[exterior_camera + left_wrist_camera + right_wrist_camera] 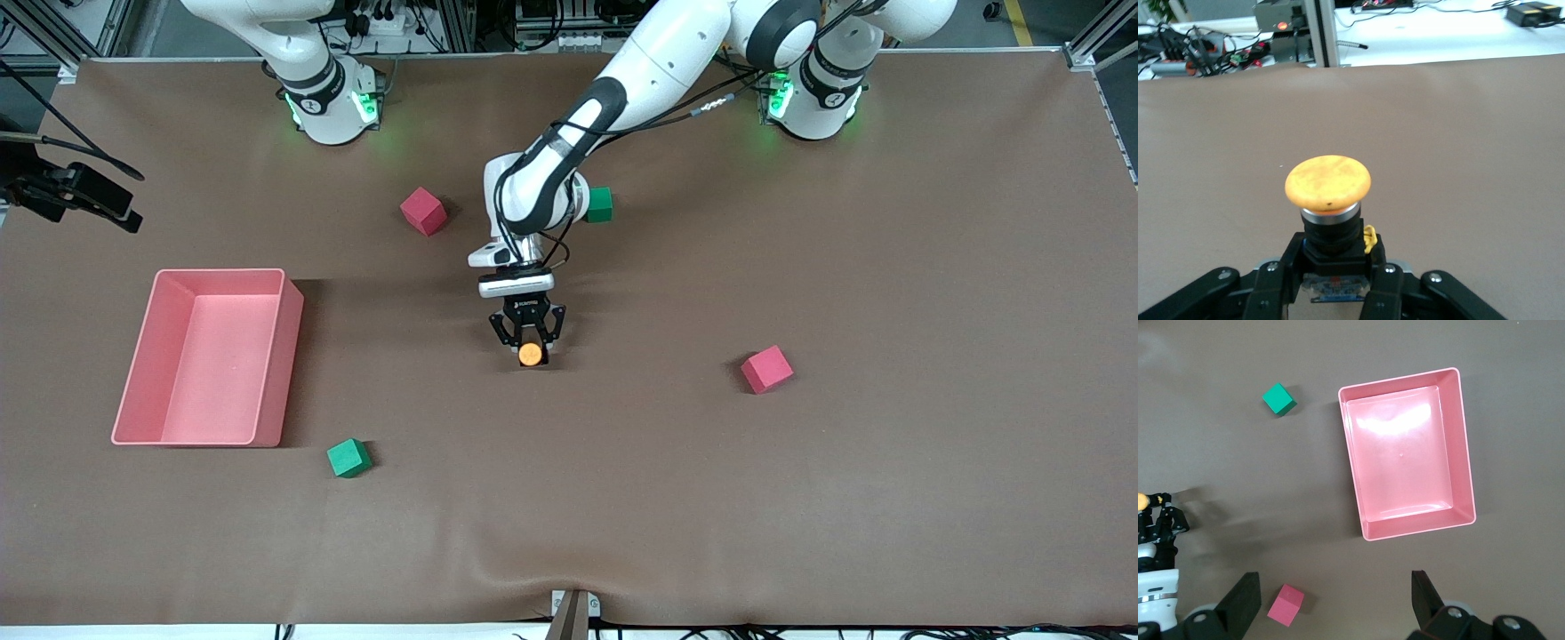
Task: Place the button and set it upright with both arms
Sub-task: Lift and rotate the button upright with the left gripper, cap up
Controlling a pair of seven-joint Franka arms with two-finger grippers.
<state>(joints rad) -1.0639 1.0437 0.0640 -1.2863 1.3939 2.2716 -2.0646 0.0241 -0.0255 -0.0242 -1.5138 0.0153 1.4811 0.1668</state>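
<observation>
Right claw (1331, 603): fingers spread apart, empty, hanging high over the pink bin (142, 427) at the right arm's end of the worktop (800, 498); that arm waits. A green cube (348, 458) sits on the worktop at about 4 o'clock from the bin, nearer the front camera, and a red cube (423, 211) lies up toward the bases.

Left claw (531, 347): down at mid-worktop, clamped on the black body of the button (531, 355). The left wrist view shows the button's orange cap clear of the fingers (1275, 283), which pinch low on the body. From the front the cap faces the camera, so the button looks roughly upright, apparently at or just above the worktop; contact not clear.

A second green cube (600, 204) shows half hidden by the left arm, and another red cube (766, 369) lies at 3 o'clock from the button.

Risk: narrow base under a wide cap, so any tilt at release could tip it. Fingers dragging on opening could also knock it over.
</observation>
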